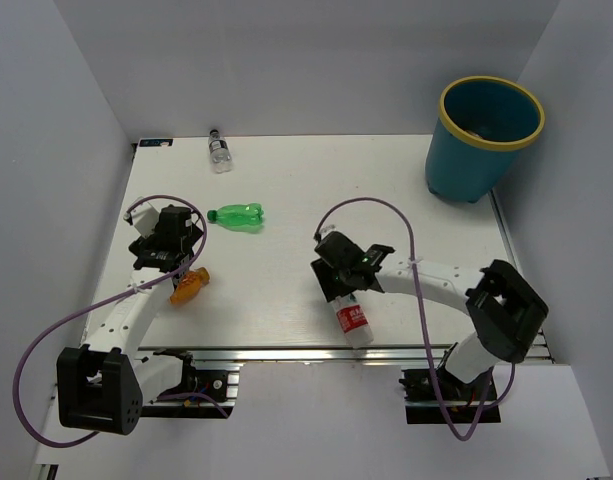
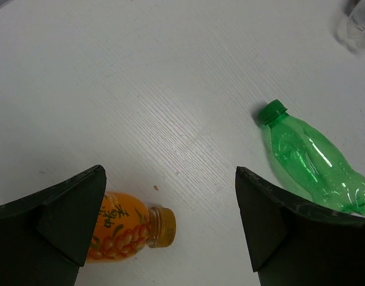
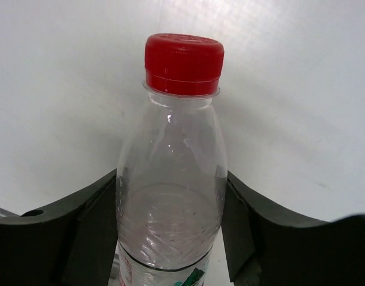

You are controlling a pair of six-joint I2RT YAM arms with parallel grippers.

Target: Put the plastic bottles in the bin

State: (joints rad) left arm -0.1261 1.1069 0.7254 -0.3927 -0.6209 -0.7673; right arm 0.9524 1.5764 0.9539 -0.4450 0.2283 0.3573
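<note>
My right gripper (image 1: 344,288) is shut on the clear red-labelled bottle (image 1: 354,322), which lies near the table's front edge. In the right wrist view the fingers (image 3: 93,220) press both sides of that bottle (image 3: 170,202), below its red cap (image 3: 183,62). My left gripper (image 1: 176,255) is open and empty (image 2: 169,179). An orange bottle (image 1: 189,286) lies just beside it, partly behind the left finger in the left wrist view (image 2: 125,229). A green bottle (image 1: 236,216) lies to its right (image 2: 316,158). A clear dark-capped bottle (image 1: 219,152) lies at the back. The teal bin (image 1: 466,160) stands at the far right.
Grey walls close the table on the left, back and right. The bin's yellow rim (image 1: 446,118) is well above the table top. Purple cables loop from both arms. The metal rail (image 1: 286,352) runs along the front edge.
</note>
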